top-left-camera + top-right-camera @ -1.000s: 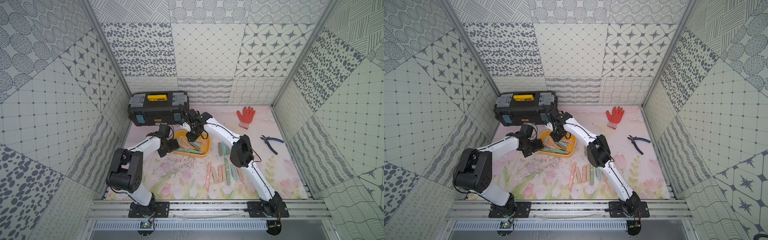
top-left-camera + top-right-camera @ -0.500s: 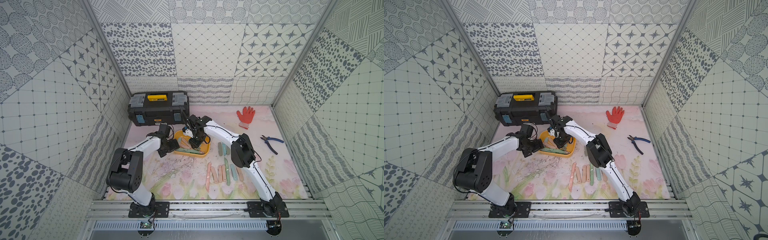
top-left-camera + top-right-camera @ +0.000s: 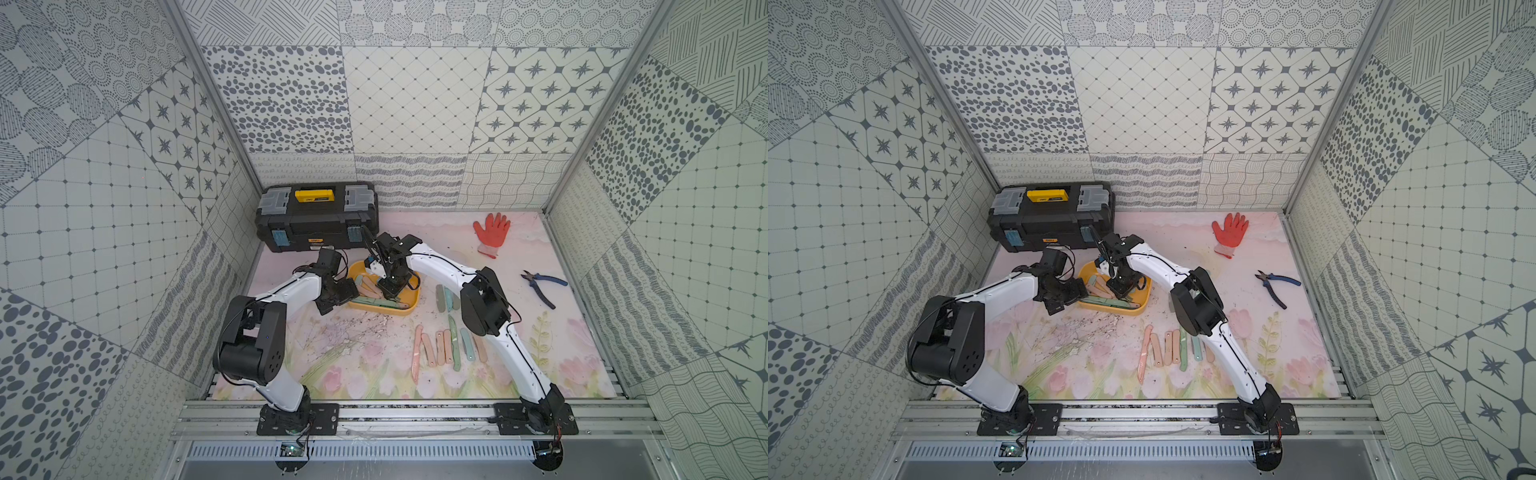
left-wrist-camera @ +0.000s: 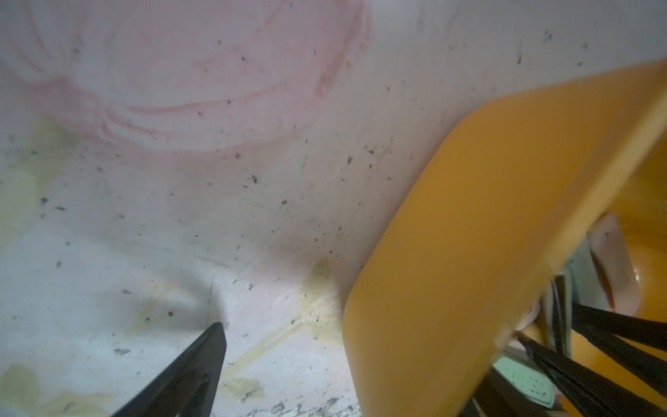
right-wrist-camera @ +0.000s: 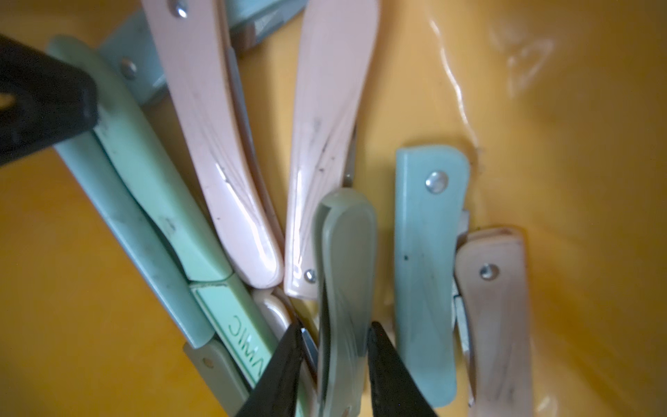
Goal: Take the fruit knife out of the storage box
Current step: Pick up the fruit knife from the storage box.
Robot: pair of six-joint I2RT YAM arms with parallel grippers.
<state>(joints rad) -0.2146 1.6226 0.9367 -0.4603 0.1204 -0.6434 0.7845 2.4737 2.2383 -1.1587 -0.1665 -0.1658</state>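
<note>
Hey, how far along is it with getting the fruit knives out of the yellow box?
Done: several pastel folding fruit knives already lie in a row on the floral mat. In hand: the right end effector sits inside the shallow yellow plastic storage box, fingers either side of a grey-green folded knife, not yet lifted. Remaining: lift it out; pink and mint knives also lie inside.

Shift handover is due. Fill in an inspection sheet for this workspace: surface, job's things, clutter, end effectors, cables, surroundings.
Surface: floral mat, dark specks and scuffs.
Job's things: yellow storage box holds several folded fruit knives, among them a grey-green fruit knife.
Clutter: black toolbox, red glove, blue-handled pliers, row of knives on the mat.
End effectors: left end effector open, astride the box wall; right end effector astride the grey-green fruit knife, grip unclear.
Cables: black wire loops beside right wrist.
Surroundings: patterned wall panels, aluminium rail in front.
</note>
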